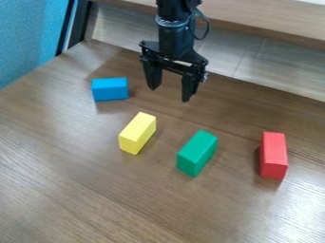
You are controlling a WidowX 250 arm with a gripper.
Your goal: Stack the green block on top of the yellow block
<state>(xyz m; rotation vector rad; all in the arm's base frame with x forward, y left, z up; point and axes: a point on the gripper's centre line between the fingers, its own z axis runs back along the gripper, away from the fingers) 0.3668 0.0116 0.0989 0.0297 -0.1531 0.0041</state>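
My claw (170, 95) hangs wide and empty over bench (82, 190): blue block (109, 89) beside it, yellow (137, 133), green (196, 153), red (273, 155) blocks nearer camera.

Blk gripper (171, 95). Blocks, solid colours: blue block (109, 89), yellow block (137, 133), green block (196, 153), red block (273, 155). Surface (82, 190): brn w/ wood-grain pattern; partition (28, 38): lt. blue, speckled, w/ blk edge strip.

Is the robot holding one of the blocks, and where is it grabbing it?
Nothing is held: the end effector is open and empty above the table.
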